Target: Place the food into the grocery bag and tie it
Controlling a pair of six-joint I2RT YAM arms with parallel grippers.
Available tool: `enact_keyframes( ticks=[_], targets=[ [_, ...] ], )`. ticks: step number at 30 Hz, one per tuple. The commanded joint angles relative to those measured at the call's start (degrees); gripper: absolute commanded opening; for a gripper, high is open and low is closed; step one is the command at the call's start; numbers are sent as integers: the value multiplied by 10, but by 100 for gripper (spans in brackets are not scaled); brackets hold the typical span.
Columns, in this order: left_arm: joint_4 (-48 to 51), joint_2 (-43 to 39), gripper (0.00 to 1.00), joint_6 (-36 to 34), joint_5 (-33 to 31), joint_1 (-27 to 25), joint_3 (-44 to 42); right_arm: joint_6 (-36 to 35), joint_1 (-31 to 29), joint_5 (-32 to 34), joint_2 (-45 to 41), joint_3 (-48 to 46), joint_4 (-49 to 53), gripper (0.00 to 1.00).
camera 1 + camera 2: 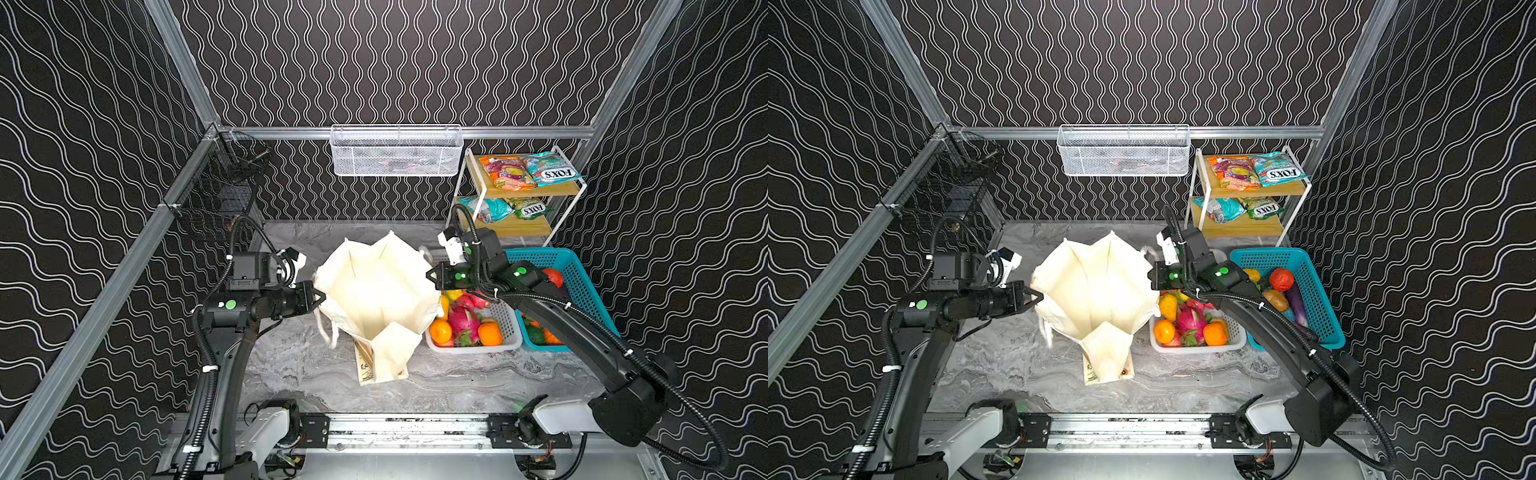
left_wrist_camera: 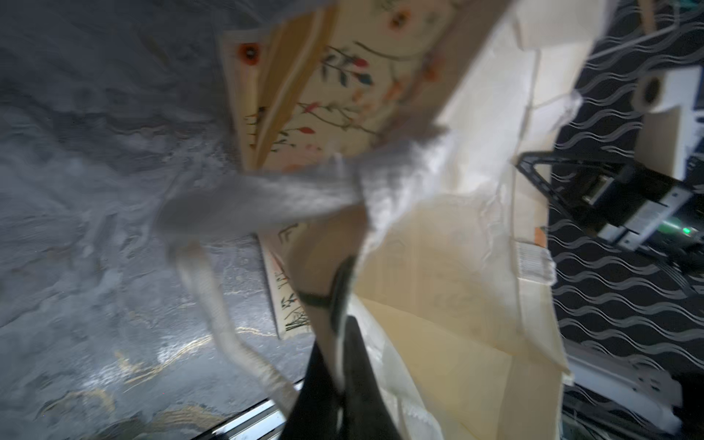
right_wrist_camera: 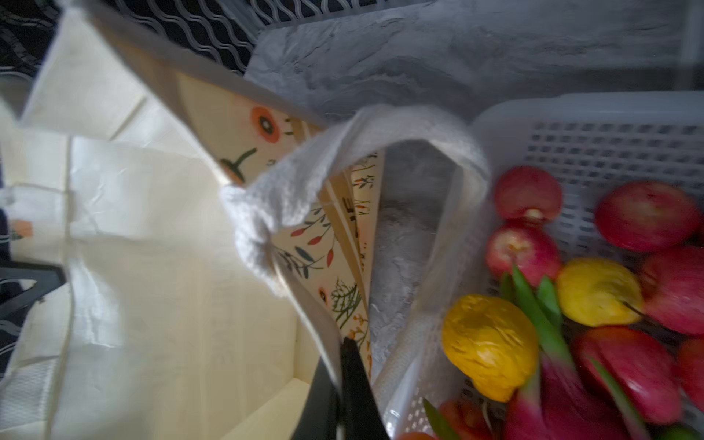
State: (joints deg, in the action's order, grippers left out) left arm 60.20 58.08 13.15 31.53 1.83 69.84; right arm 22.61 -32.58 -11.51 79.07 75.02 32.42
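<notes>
**Clamped on the tote from both sides, food parked over in the baskets**

Starting up top, same story in both top views. Looking at the grocery bag (image 1: 374, 291) standing open mid-table (image 1: 457, 386), cream lining facing up, bit of flower print peeking out at the near bottom corner. Got the left gripper (image 1: 318, 298) on its left rim and the right gripper (image 1: 430, 276) on its right rim, with the mouth spread between them.

Just right of the bag: a white basket (image 1: 473, 348) holding oranges (image 1: 440, 331), a pink dragon fruit (image 1: 463, 322) and a yellow pear (image 1: 1168, 306). Can't tell if basket and bag actually touch. Next to that, a teal basket (image 1: 582, 282) with a red tomato (image 1: 553, 277), partly hidden under the right arm. Further back on a two-level shelf (image 1: 536, 192): orange and teal FOX'S snack packets (image 1: 550, 169).

Over to the left wrist, pretty blurry. Jaws pressed together on the bag's rim, with cloth sandwiched between the black fingers (image 2: 356, 365). Outside the bag, a dangling handle (image 2: 266, 198) hanging across the flower print, above the grey table.

Then the right wrist, also smeared. Same deal here: jaws pinching the opposite rim, thin fabric edge caught between them. Draped outward toward the white basket, a looped handle (image 3: 381, 129). Inside that basket, right up close: red fruits (image 3: 527, 192), the pear and the dragon fruit, all well outside the bag.
</notes>
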Motion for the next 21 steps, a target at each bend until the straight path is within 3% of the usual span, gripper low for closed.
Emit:
enact_keyframes(
  ticks=[1, 6, 10, 21],
  targets=[
    [28, 5, 0, -21, -132, 12, 5, 27, 20, 51, -9, -21, 7, 0],
    [35, 8, 0, -21, -224, 16, -9, 33, 36, 71, -7, -37, 6, 0],
    [26, 9, 0, -22, -244, 20, -22, 30, 49, 72, -1, -43, 11, 0],
    [-28, 19, 0, -27, -91, 31, -49, 5, 60, -9, 14, -53, 2, 0]
  ],
)
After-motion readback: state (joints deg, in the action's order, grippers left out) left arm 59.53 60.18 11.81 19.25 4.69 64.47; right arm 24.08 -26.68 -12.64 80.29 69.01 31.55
